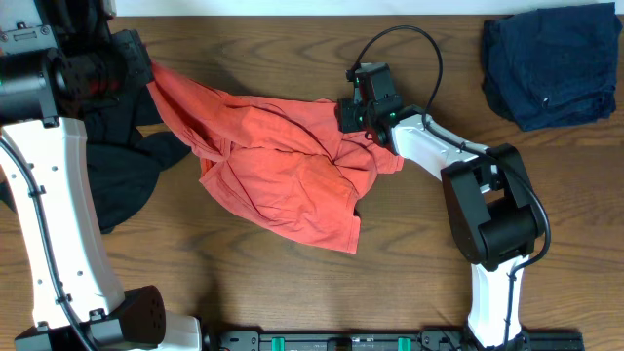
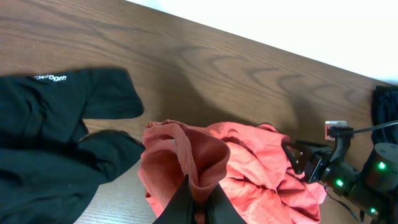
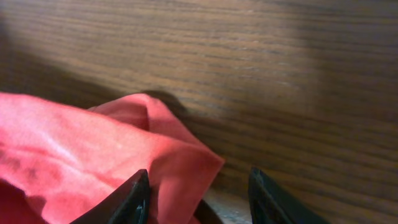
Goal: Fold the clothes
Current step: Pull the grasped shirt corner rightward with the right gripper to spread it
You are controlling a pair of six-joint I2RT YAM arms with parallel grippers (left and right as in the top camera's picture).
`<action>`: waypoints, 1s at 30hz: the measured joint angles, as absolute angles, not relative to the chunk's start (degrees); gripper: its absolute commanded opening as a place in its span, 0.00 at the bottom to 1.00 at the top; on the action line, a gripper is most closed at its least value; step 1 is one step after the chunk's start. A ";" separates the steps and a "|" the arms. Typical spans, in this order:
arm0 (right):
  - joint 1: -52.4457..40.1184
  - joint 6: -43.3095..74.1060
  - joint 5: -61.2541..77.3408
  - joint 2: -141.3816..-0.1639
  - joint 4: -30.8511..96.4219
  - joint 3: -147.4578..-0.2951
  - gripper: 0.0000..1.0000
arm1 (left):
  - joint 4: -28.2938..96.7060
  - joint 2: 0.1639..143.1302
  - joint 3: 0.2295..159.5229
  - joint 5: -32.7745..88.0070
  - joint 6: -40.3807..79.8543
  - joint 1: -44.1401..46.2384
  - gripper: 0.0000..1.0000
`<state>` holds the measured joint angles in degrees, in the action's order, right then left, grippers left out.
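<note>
Now the right corner of the crumpled coral-red cloth T-shirt lies between the half-parted, empty fingers of the right gripper; the left gripper pinches its opposite end tight.

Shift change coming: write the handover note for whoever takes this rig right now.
Left pincer: shut on a raised fold of the red T-shirt, at its left end.
Right pincer: open, a shirt corner between its jaws, not clamped.
Black garment: bunched at the table's left, beside the shirt.
Dark blue garment: folded at the far right corner.
Done: dark blue garment folded; the shirt lies crumpled.
Left: probably close the right grip, spread the shirt flat, fold it, then the black one.
</note>
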<state>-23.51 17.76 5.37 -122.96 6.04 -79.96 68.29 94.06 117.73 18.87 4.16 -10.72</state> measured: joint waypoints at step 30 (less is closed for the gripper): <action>-22.22 20.43 9.45 -122.76 6.09 -80.20 0.01 | 68.60 94.06 117.71 18.85 4.14 -10.70 0.06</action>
<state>-22.22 20.43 9.45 -122.76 6.09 -80.20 68.60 94.06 117.71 18.85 4.14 -10.70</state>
